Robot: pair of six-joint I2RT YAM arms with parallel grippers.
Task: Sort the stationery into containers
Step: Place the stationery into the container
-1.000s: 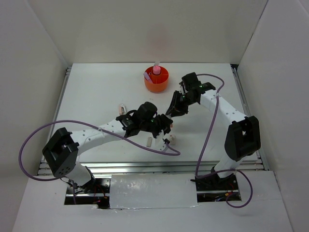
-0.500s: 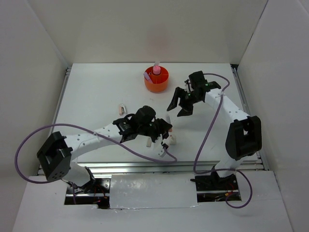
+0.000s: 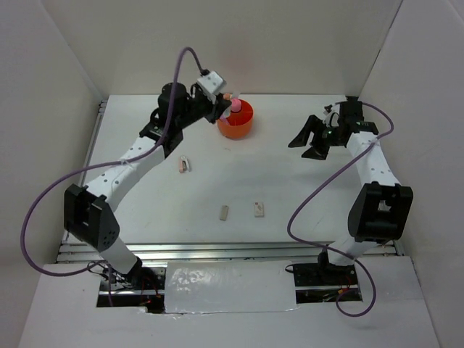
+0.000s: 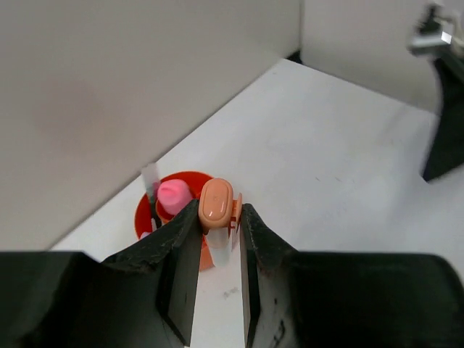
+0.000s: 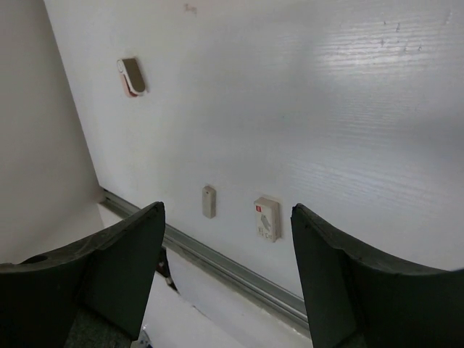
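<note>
Left gripper point(image 3: 220, 104): at the 12 o'clock edge of the table point(image 3: 145, 203), just on the 9 o'clock side of the tub point(image 3: 235, 123). In the left wrist view the left gripper point(image 4: 219, 215) is pinching the marker point(image 4: 215, 201), with both fingers pressed flat against its sides. The orange-pink marker stands roughly upright between them, its rounded end uppermost, directly over the near rim of the tub point(image 4: 143, 212). It is not in the tub.

Tub contents: a pink glue stick point(image 4: 172, 196) stands upright inside. A thin, pale-ended pen point(image 4: 150, 176) leans at the far rim. The inner dividers can be made out from the top external view.

Right gripper point(image 3: 308, 143): at about 2 o'clock from table centre, well apart from the tub. In the right wrist view the right gripper point(image 5: 226, 210) has its fingers spread wide, with nothing between them.

Loose items on the table:
- A pink-edged eraser point(image 3: 185, 164) lies at about 9 o'clock from centre.
- A beige eraser point(image 3: 224, 212) and a white eraser point(image 3: 258, 209) lie near each other, not touching, at about 6 o'clock towards the near edge.

The right wrist view confirms all three: pink-edged eraser point(image 5: 131, 76), beige eraser point(image 5: 209, 201), white eraser point(image 5: 266, 217). All lie flat and clear of both arms.
</note>
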